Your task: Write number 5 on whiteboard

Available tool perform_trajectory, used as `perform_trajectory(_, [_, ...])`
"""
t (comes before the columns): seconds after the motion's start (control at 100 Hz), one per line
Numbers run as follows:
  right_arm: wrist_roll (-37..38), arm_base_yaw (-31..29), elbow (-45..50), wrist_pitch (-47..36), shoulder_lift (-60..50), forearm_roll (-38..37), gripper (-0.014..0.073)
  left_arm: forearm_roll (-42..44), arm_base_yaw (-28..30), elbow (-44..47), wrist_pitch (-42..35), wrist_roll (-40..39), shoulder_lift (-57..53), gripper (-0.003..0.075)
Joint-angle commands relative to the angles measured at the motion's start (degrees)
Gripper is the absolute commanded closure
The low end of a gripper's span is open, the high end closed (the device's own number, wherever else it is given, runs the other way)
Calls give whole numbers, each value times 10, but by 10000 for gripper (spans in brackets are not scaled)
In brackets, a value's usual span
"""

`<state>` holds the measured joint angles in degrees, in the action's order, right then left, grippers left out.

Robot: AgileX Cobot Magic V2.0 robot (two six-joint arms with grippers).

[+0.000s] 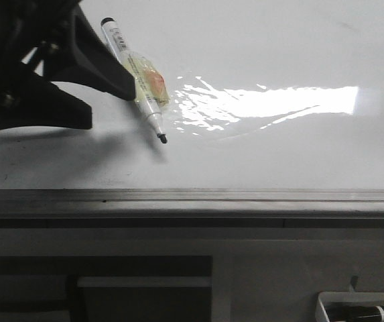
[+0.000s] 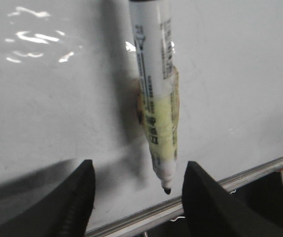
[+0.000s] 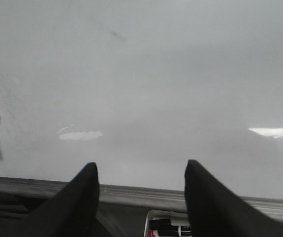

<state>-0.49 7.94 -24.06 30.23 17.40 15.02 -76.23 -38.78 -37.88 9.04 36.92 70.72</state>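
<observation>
Tray (image 1: 326, 303) beyond whiteboard (image 1: 279, 154) edge holds markers; left hand (image 2: 137, 197) and right hand (image 3: 142, 195) both apart.

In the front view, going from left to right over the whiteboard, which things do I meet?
Left gripper → marker pen with yellowish tape around it → bright light glare on the whiteboard.

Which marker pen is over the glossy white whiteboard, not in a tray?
The white, yellow-taped marker pen just beyond the open left gripper; dark pens sit in the white tray.
</observation>
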Motion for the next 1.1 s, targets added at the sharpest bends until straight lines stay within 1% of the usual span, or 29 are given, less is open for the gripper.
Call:
perform_trajectory(0.0, [-9, -1, -21, -40, 10, 7, 246, -15, -6, -31, -9, 3, 13, 366])
perform_trajectory(0.21, [-9, -1, -21, -39, 10, 7, 246, -23, -6, -37, -9, 3, 57, 367])
perform_trajectory(0.28, [-9, -1, -21, -39, 10, 7, 246, -25, -6, -37, -13, 3, 66, 386])
perform_trajectory(0.37, [-9, -1, -21, -39, 10, 7, 246, -27, -6, -37, -20, 3, 74, 467])
perform_trajectory(0.42, [-9, -1, -21, -39, 10, 7, 246, -27, -6, -37, -26, 3, 75, 538])
perform_trajectory(0.44, [-9, -1, -21, -39, 10, 7, 246, -27, -6, -37, -31, 3, 75, 584])
perform_trajectory(0.49, [-9, -1, -21, -39, 10, 7, 246, -27, -6, -37, -36, 3, 75, 659])
perform_trajectory(0.5, [-9, -1, -21, -39, 10, 7, 246, -27, -6, -37, -37, 3, 75, 696])
perform_trajectory(0.51, [-9, -1, -21, -39, 10, 7, 246, -27, -6, -37, -37, 3, 75, 696])
perform_trajectory(0.52, [-9, -1, -21, -39, 10, 7, 246, -27, -6, -37, -38, 3, 75, 720])
perform_trajectory(0.54, [-9, -1, -21, -39, 10, 7, 246, -27, -6, -37, -39, 3, 75, 740])
perform_trajectory(0.67, [-9, -1, -21, -39, 10, 7, 246, -22, -6, -37, -38, 3, 75, 741])
perform_trajectory(0.76, [-14, -1, -21, -37, 10, 18, 246, 0, -6, -38, -14, 22, 62, 741])
perform_trajectory(0.8, [-43, 0, -24, -28, 10, 34, 246, 16, -6, -39, 6, 48, 52, 741])
perform_trajectory(0.83, [-82, 0, -28, -16, 10, 64, 246, 34, -6, -40, 25, 68, 45, 741])
perform_trajectory(0.87, [-157, 4, -35, 4, 10, 102, 246, 61, -6, -45, 59, 96, 34, 741])
perform_trajectory(0.88, [-185, 4, -37, 7, 10, 121, 246, 73, -6, -45, 65, 101, 32, 741])
perform_trajectory(0.92, [-258, 13, -44, 29, 10, 178, 246, 105, -6, -50, 101, 124, 22, 741])
perform_trajectory(0.93, [-287, 16, -46, 36, 11, 196, 246, 125, -6, -52, 112, 130, 19, 741])
perform_trajectory(0.94, [-301, 18, -48, 39, 12, 196, 246, 125, -6, -54, 118, 133, 18, 741])
perform_trajectory(0.95, [-328, 20, -49, 43, 12, 215, 246, 139, -6, -55, 123, 135, 17, 741])
perform_trajectory(0.97, [-354, 26, -52, 54, 16, 242, 246, 163, -6, -58, 139, 140, 12, 741])
perform_trajectory(1.0, [-412, 35, -56, 69, 23, 273, 246, 193, -6, -62, 158, 148, 8, 741])
perform_trajectory(1.04, [-461, 50, -61, 86, 33, 310, 246, 237, -6, -66, 184, 157, 3, 741])
perform_trajectory(1.09, [-513, 68, -66, 97, 50, 336, 246, 285, -6, -72, 208, 168, 0, 741])
